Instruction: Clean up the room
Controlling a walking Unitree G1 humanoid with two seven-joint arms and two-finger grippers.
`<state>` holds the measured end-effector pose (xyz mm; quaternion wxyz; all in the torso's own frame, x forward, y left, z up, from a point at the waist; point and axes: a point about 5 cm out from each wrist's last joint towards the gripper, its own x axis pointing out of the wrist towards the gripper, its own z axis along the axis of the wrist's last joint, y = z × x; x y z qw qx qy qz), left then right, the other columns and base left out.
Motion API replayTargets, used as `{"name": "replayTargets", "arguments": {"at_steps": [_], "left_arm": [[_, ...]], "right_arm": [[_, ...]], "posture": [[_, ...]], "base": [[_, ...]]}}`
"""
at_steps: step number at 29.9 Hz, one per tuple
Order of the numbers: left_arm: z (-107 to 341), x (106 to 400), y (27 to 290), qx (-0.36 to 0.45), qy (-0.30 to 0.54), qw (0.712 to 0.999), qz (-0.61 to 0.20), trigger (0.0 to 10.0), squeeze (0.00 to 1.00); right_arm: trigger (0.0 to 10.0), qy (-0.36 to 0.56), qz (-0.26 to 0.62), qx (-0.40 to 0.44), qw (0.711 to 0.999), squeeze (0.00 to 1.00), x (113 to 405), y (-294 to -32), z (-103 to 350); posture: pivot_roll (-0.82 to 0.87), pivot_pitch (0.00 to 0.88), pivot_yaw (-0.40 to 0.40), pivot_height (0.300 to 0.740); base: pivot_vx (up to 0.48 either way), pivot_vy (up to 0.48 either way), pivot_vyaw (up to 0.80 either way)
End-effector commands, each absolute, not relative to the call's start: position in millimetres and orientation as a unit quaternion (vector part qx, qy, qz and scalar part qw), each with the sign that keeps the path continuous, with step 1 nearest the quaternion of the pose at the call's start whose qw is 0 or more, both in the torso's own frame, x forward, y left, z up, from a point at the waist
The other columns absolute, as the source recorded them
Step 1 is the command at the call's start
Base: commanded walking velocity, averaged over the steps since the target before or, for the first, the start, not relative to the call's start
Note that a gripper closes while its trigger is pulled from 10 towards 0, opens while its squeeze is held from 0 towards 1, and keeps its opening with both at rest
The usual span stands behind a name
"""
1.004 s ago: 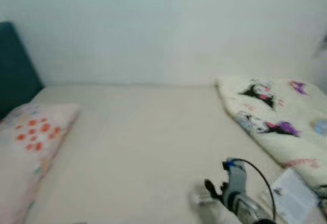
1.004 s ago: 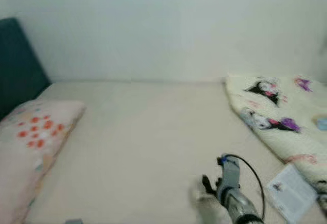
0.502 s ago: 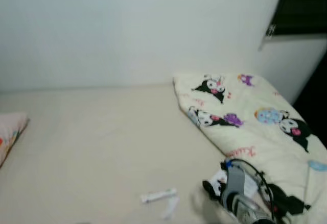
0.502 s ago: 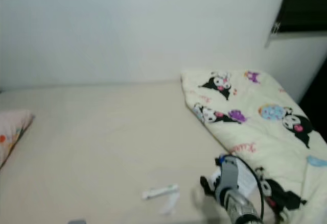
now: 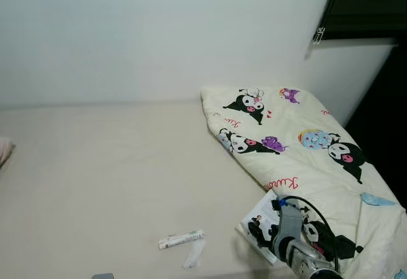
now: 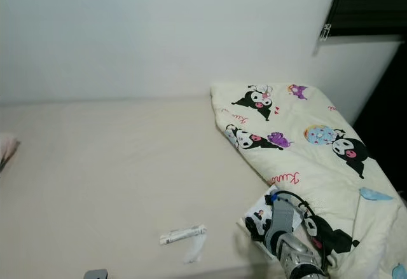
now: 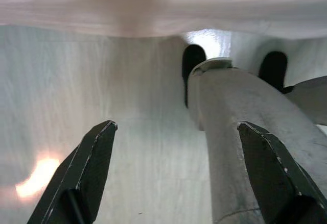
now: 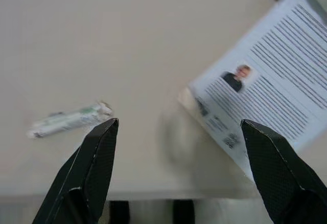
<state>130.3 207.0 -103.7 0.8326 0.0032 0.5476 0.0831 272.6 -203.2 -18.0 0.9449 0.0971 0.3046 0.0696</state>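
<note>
A small white and green tube (image 5: 181, 239) lies on the cream bed sheet (image 5: 114, 177), with a crumpled white scrap (image 5: 193, 254) beside it. A printed leaflet (image 5: 256, 223) rests at the edge of the cartoon-print blanket (image 5: 286, 139). My right arm (image 5: 294, 248) reaches in over the leaflet at the bed's near edge. In the right wrist view my right gripper (image 8: 179, 132) is open above the sheet, between the tube (image 8: 69, 120) and the leaflet (image 8: 265, 96), holding nothing. My left gripper (image 7: 176, 127) hangs open beside my own silver leg (image 7: 240, 147).
The blanket covers the right part of the bed. A pillow corner (image 5: 4, 149) shows at the far left. A white wall backs the bed, and a dark window (image 5: 362, 2) sits at the upper right.
The camera has swung right: the pillow slid off to the left, and more of the blanket, the tube and the window came into view. My right arm has moved slightly.
</note>
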Motion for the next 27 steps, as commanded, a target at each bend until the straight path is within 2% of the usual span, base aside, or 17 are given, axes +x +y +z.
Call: {"name": "replayTargets", "arguments": {"at_steps": [1, 5, 7, 11, 19, 23, 27], "left_arm": [[-107, 120, 209, 0.01, 0.565, 0.821, 0.084, 10.0, 0.0], [-108, 116, 209, 0.013, 0.569, 0.818, 0.084, 10.0, 0.0], [-108, 116, 209, 0.012, 0.569, 0.818, 0.084, 10.0, 0.0], [-108, 116, 209, 0.008, 0.567, 0.819, 0.086, 10.0, 0.0], [-107, 118, 208, 0.02, 0.564, 0.824, 0.058, 10.0, 0.0], [-107, 117, 211, 0.028, 0.565, 0.823, 0.054, 10.0, 0.0], [-106, 117, 216, 0.02, 0.565, 0.822, 0.062, 10.0, 0.0]], "right_arm": [[10.0, 0.286, 0.077, 0.106, 0.949, 0.0, 277, -200, -14], [10.0, 0.244, 0.134, 0.107, 0.954, 0.0, 287, -189, -2], [10.0, 0.244, 0.131, 0.108, 0.955, 0.0, 288, -188, -1], [10.0, 0.25, 0.12, 0.109, 0.955, 0.0, 289, -189, -1], [10.0, 0.245, 0.128, 0.094, 0.956, 0.0, 288, -191, -1], [10.0, 0.245, 0.125, 0.09, 0.957, 0.0, 287, -193, -1], [10.0, 0.265, 0.082, 0.09, 0.956, 0.0, 287, -199, -5]], "posture": [[-0.06, 0.0, -0.021, 0.74], [-0.05, 0.0, -0.022, 0.74], [-0.05, 0.0, -0.023, 0.74], [-0.05, 0.0, -0.023, 0.74], [-0.06, 0.0, -0.023, 0.74], [-0.06, 0.0, -0.024, 0.74], [-0.06, 0.0, -0.024, 0.74]], "base": [[-0.319, 0.0, 0.0], [-0.309, 0.0, 0.19], [-0.306, 0.0, 0.75], [-0.251, 0.0, 0.0], [0.0, 0.0, 0.14], [0.0, -0.418, 0.78], [0.0, -0.45, 0.0]]}}
